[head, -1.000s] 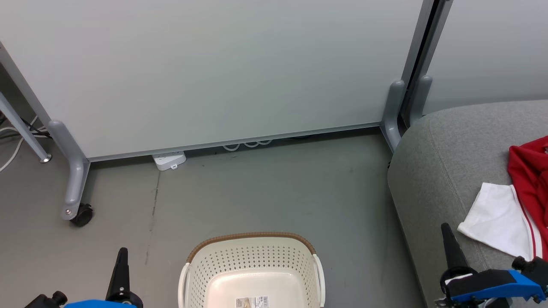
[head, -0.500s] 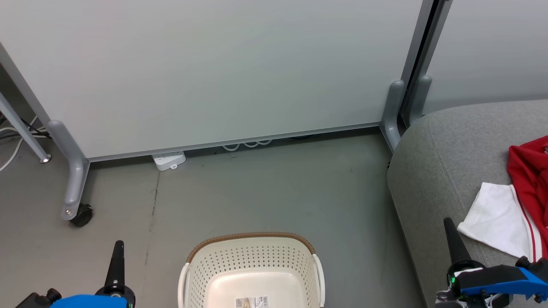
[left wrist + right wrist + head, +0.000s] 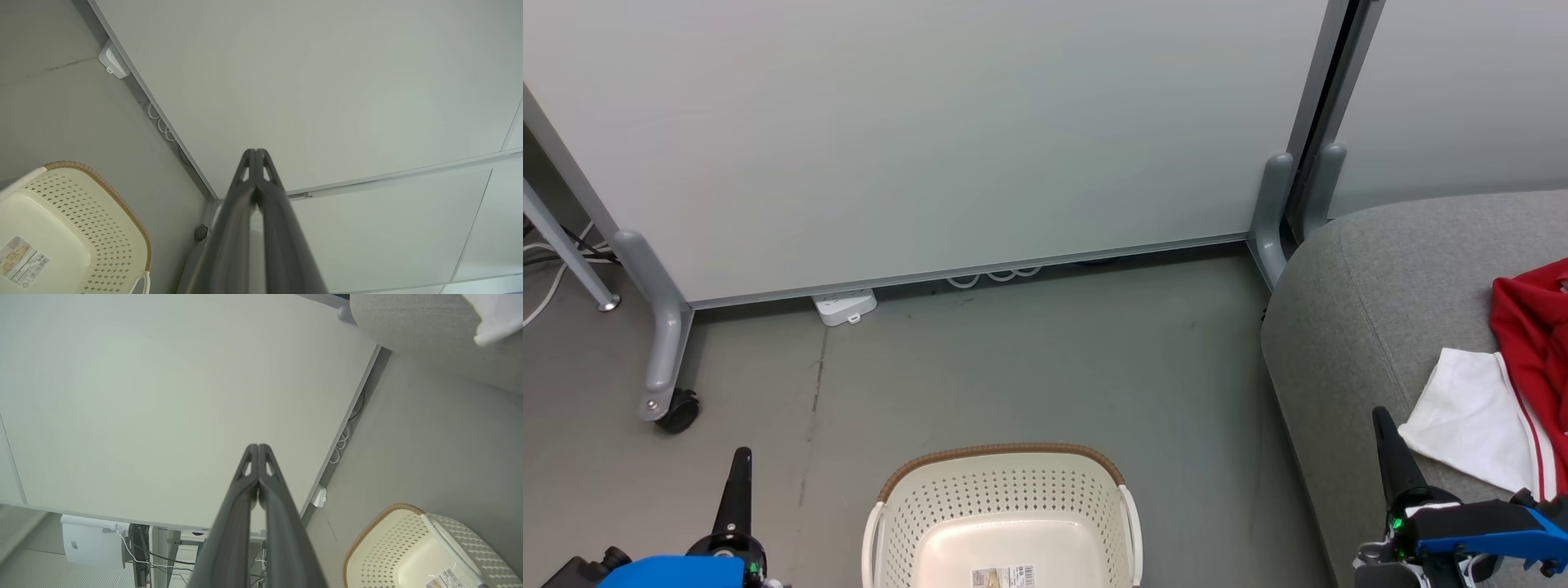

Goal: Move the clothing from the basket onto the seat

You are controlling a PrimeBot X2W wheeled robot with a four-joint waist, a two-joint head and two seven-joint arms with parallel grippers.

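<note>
Lying on the seat (image 3: pixel 1339 351), the clothing (image 3: pixel 1525 339)

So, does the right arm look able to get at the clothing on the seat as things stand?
Probably yes. The right gripper hovers by the seat, its tip close beside the clothing, with nothing between them. Its jaws are shut, so it would need to open first.
</note>
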